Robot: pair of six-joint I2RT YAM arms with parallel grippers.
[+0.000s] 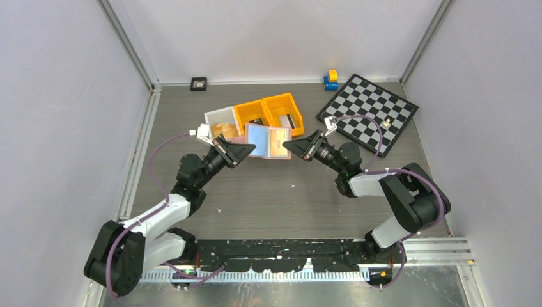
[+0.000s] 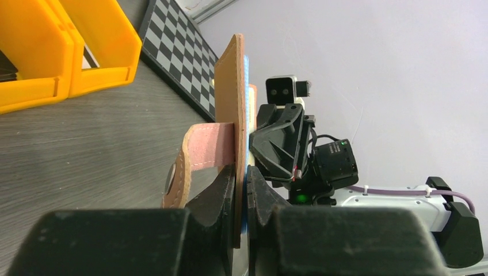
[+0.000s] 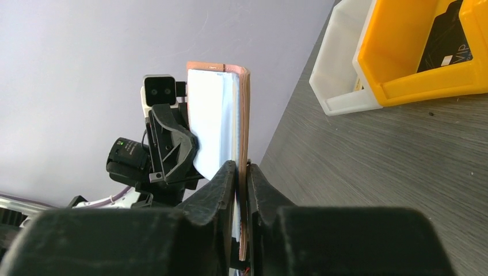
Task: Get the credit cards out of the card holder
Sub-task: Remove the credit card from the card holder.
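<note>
Tabletop (image 1: 268, 192): left hand (image 1: 246, 150), right hand (image 1: 291, 147) clamp card holder (image 1: 268, 142); orange bins (image 1: 281, 97) hold dark cards (image 3: 446, 40).

I count two of mine, left pincer (image 1: 248, 151) and right pincer (image 1: 289, 146); one holder (image 1: 268, 141), two orange bins (image 1: 240, 116) (image 1: 281, 97), one white bin (image 1: 214, 116), one chessboard (image 1: 364, 109), perhaps one pawn (image 1: 387, 121).

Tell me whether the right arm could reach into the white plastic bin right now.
Probably not yet: the right pincer is clamped on the open tan-pink leather card holder, which the left pincer grips too; it must release first.
</note>
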